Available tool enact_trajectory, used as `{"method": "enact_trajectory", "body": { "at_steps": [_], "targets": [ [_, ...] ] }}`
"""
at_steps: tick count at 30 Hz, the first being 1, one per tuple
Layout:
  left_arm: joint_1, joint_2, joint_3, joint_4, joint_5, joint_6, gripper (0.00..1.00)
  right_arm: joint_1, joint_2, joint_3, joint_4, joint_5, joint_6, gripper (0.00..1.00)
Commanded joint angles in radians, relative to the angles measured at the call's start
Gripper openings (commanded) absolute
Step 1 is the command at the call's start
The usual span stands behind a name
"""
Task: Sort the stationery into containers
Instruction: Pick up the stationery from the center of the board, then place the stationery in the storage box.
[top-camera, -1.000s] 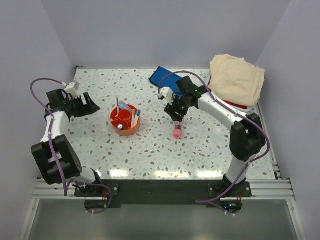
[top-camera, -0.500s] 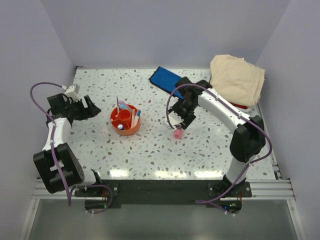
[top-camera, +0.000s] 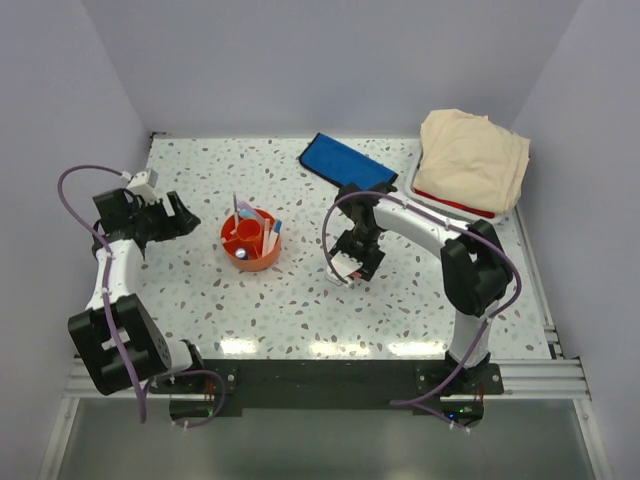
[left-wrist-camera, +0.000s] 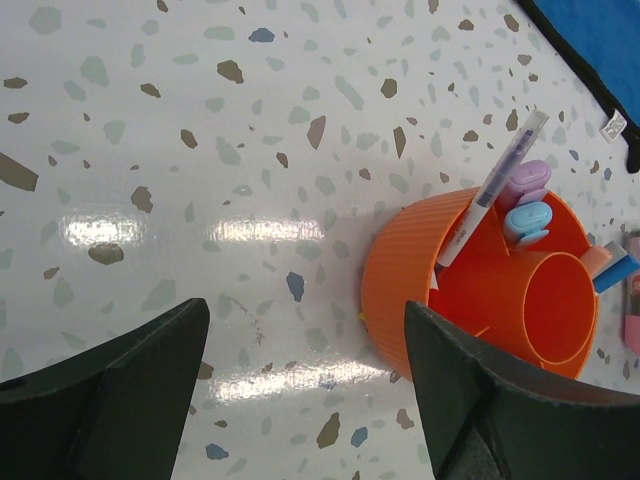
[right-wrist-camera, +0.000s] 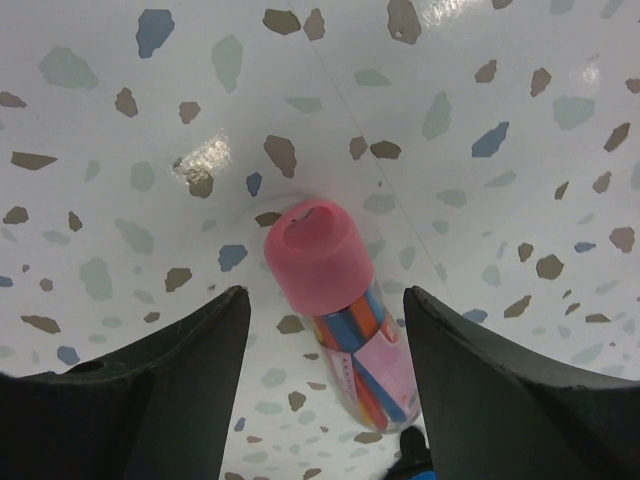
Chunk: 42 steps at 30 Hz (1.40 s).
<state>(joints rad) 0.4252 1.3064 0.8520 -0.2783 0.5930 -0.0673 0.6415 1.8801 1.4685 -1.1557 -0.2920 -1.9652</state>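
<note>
Picking up the pink-capped tube (right-wrist-camera: 340, 320) is in hand: it lies on the worktop (right-wrist-camera: 120, 130) between the part-open jaws of the right gripper (right-wrist-camera: 325, 300), seemingly untouched. Next, close and carry it to the orange tub (top-camera: 250, 243), beside which the left gripper (left-wrist-camera: 305, 310) gapes empty.

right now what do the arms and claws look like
The left arm and right arm have white links and bulky black joints, each trailed by a looping purple cable. The left claw and right claw have two broad black fingers.
</note>
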Motion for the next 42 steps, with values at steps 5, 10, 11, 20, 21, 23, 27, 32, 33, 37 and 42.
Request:
{"method": "enact_trajectory", "body": {
  "at_steps": [5, 10, 11, 20, 21, 23, 27, 32, 33, 37, 42],
  "targets": [
    [0.01, -0.049, -0.024, 0.016, -0.015, 0.014, 0.84, 0.007, 0.094, 0.018, 0.071, 0.08, -0.313, 0.64],
    [0.012, -0.039, -0.018, 0.016, -0.013, 0.011, 0.84, 0.006, 0.148, 0.044, 0.1, 0.134, -0.301, 0.62],
    [0.011, -0.036, -0.016, 0.016, -0.013, 0.011, 0.84, 0.006, 0.158, 0.046, 0.105, 0.137, -0.299, 0.61],
    [0.01, -0.01, -0.004, 0.018, -0.002, 0.009, 0.84, 0.007, 0.146, 0.061, 0.122, 0.127, -0.222, 0.0],
    [0.009, -0.006, -0.004, 0.016, 0.002, 0.012, 0.84, 0.007, 0.125, 0.09, 0.104, 0.113, -0.186, 0.0],
    [0.01, 0.01, -0.002, 0.014, 0.008, 0.012, 0.84, 0.006, 0.106, 0.145, 0.087, 0.059, -0.117, 0.0],
    [0.01, 0.027, -0.028, 0.039, 0.054, -0.029, 0.84, 0.006, 0.094, 0.401, 0.053, -0.14, 0.276, 0.0],
    [0.01, 0.073, -0.042, 0.059, 0.077, -0.058, 0.84, -0.019, 0.08, 0.552, 0.186, -0.372, 0.883, 0.0],
    [0.01, 0.082, -0.042, 0.059, 0.082, -0.065, 0.84, -0.028, 0.064, 0.537, 0.32, -0.41, 1.133, 0.0],
    [0.009, 0.146, -0.03, 0.054, 0.099, -0.072, 0.84, -0.037, -0.039, 0.342, 0.875, -0.518, 1.792, 0.0],
    [0.009, 0.2, 0.01, 0.014, 0.091, -0.051, 0.84, 0.009, -0.058, 0.188, 1.466, -0.434, 2.274, 0.0]
  ]
}}
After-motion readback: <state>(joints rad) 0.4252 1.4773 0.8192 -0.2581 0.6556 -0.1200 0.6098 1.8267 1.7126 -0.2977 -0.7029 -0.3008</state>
